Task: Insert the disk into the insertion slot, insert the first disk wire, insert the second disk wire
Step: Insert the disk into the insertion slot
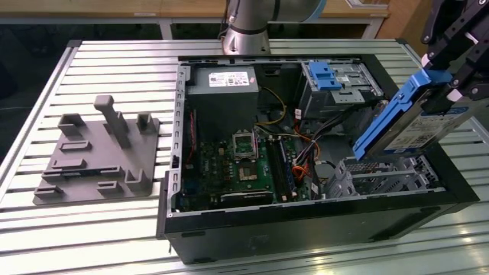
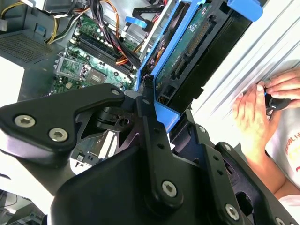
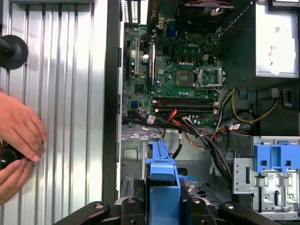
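Silver slats form the table point(image 1: 114, 229) under your open computer case point(image 1: 306, 223). The insertion slot point(image 1: 382, 175) sits in the case's near corner, at the exterior view's right. You have the disk point(image 1: 416, 123) tilted in the air just above that slot, not yet inside it. Your gripper point(image 1: 443, 86) pinches the disk's upper end. A person's hands point(image 3: 18, 136) are over the table, beside the case.

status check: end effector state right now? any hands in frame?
End effector: closed on the disk, held tilted above the insertion slot.
Person's hands: fingers on a small dark object, outside the case.
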Robot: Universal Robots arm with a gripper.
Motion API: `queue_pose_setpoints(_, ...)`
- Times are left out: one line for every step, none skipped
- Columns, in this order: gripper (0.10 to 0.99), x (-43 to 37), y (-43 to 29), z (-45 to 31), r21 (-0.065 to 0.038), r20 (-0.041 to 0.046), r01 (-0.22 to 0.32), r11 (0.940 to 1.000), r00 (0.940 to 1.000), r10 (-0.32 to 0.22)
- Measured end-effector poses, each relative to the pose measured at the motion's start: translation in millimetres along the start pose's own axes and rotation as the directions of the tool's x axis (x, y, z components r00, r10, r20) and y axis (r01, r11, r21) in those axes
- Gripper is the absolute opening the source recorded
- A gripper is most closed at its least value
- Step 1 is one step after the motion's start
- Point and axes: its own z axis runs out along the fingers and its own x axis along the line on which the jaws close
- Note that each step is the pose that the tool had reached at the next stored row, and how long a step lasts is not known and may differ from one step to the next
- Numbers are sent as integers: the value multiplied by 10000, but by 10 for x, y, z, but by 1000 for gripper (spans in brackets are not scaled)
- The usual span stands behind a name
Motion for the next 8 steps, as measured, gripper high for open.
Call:
queue_pose_setpoints(365, 0, -4, 5, 0, 1, 1, 10000, 10000, -1)
queue_pose_setpoints(365, 1, -8, 8, 0, 0, 1, 10000, 10000, -1)
queue_pose_setpoints(365, 1, -11, 13, 0, 1, 0, 10000, 10000, 0)
queue_pose_setpoints(365, 1, -14, 17, 0, 0, 0, 10000, 10000, 0)
queue_pose_setpoints(365, 2, -14, 22, 0, 0, -1, 10000, 10000, 1)
queue_pose_setpoints(365, 2, -14, 27, 0, 0, -2, 10000, 10000, 2)
queue_pose_setpoints(365, 2, -15, 34, 0, 0, -1, 10000, 10000, 1)
queue_pose_setpoints(365, 3, -16, 40, 0, 0, -1, 10000, 10000, 1)
